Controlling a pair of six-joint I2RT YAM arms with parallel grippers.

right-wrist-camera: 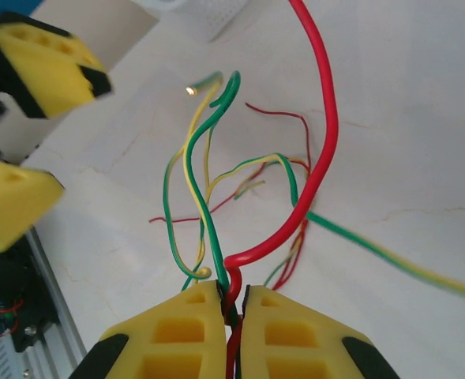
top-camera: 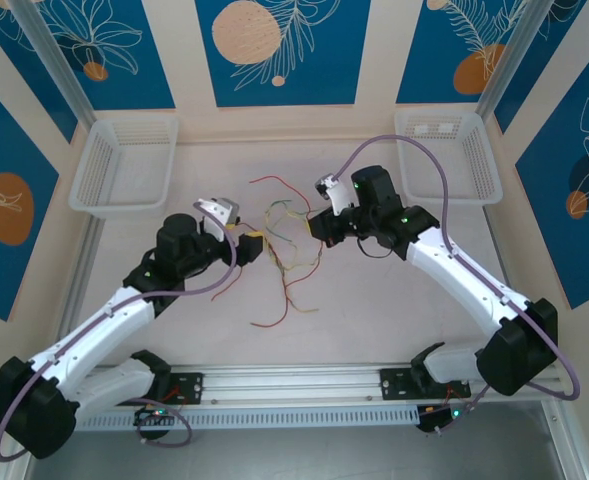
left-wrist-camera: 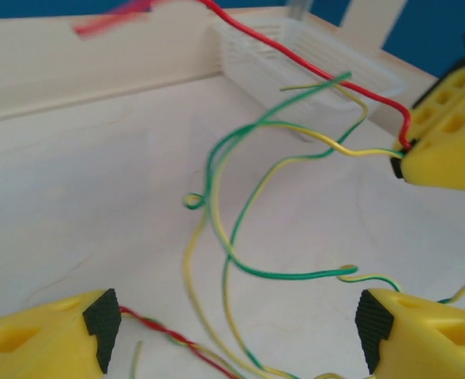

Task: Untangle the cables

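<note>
Cables [top-camera: 286, 250] are looking feather-light, floppy and snag-prone, lying tangled mid-surface [top-camera: 354, 330] between the arms, best pinched on a free strand clear of the knot, with the right claw [right-wrist-camera: 234, 304] clenching red and green-yellow strands and the left claw [left-wrist-camera: 234, 320] hanging wide, grasping nothing.

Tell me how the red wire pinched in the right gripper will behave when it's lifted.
Probably floppy: the red wire rises in a loose loop from the right gripper, so it should sag rather than hold shape. Likely very light, being so thin. It may drag the yellow-green wires along, since they cross it at the jaws.
</note>
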